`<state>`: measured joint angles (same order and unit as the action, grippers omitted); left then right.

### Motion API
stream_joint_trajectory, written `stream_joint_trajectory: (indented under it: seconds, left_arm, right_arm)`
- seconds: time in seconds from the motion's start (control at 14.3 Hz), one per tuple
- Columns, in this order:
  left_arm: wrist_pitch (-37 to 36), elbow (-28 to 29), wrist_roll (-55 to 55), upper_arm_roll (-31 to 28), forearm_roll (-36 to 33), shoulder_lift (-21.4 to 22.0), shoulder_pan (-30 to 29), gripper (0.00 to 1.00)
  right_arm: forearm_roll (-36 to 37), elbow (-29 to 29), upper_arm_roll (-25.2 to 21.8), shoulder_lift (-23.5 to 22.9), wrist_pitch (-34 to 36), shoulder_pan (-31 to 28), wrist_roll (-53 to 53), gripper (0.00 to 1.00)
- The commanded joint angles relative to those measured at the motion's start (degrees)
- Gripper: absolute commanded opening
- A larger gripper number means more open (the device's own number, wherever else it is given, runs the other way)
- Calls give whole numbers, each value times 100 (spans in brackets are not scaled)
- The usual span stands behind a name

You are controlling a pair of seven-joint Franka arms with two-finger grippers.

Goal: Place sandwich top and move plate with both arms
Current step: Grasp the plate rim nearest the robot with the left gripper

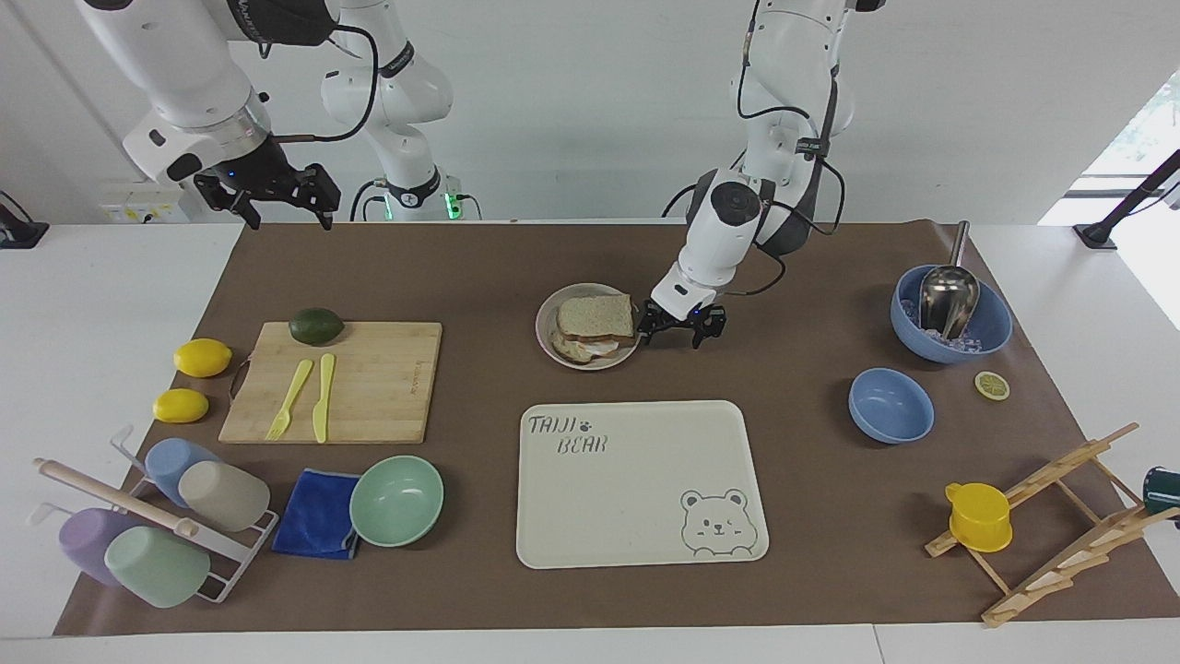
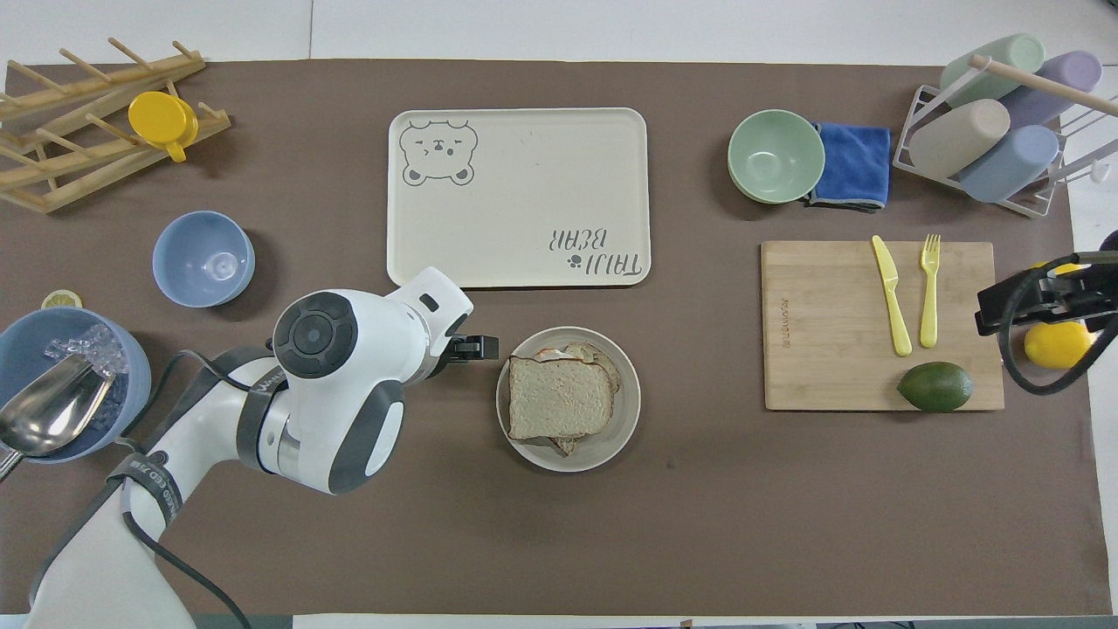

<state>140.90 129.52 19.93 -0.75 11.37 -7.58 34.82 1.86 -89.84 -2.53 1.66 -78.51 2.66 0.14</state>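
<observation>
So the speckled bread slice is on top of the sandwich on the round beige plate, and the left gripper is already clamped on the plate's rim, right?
Not quite. The speckled bread slice does lie on top of the sandwich on the round beige plate, but the left gripper is open beside the rim, toward the left arm's end of the table, not clamped on it. The facing view shows this.

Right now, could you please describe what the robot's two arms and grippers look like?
Both are glossy white jointed arms with dark grey round joint caps and loose black cables. The left gripper and right gripper are black and two-fingered; a small green light glows near the base of one arm.
</observation>
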Motion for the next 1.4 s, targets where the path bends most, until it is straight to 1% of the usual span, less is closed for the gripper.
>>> stream_joint_trajectory:
  seconds: [0.0, 0.14, 0.28, 0.56, 0.63, 0.84, 0.91, 1.05, 1.19, 1.26, 1.33]
  left_arm:
    - [149, 205, 37, -66, 207, 134, 174, 97]
    - [131, 223, 37, -65, 234, 143, 253, 97]
    - [131, 240, 37, -74, 234, 160, 350, 95]
    - [96, 240, 19, -74, 234, 160, 403, 91]
    - [96, 240, 19, -66, 234, 169, 403, 83]
    - [87, 240, 19, -65, 242, 169, 386, 68]
    - [87, 223, 19, -65, 251, 160, 394, 65]
    - [87, 179, 2, -57, 408, 143, 429, 62]
    - [96, 179, -42, -57, 506, 143, 482, 56]
    - [96, 179, -34, -57, 506, 143, 500, 47]
    - [87, 179, -34, -57, 506, 143, 500, 41]
  right_arm:
    - [-116, 64, -10, 62, 99, -55, -128, 100]
    - [-220, 64, -107, 62, 65, -55, -128, 100]
    - [-195, -111, -99, 80, -111, -55, -146, 100]
    - [-168, -173, -99, -52, -50, -46, -137, 100]
    - [-177, -200, -107, -52, -59, -81, -137, 100]
    - [-195, -227, -107, -43, -41, -125, -137, 100]
    - [-195, -227, -107, -43, -33, -117, -128, 100]
    - [-195, -227, -107, -34, -59, -99, -75, 100]
    - [-195, -218, -107, -8, -59, -55, -102, 100]
    - [-195, -218, -107, -8, -59, -55, -102, 100]
    - [-203, -209, -99, -8, -85, -55, -84, 100]
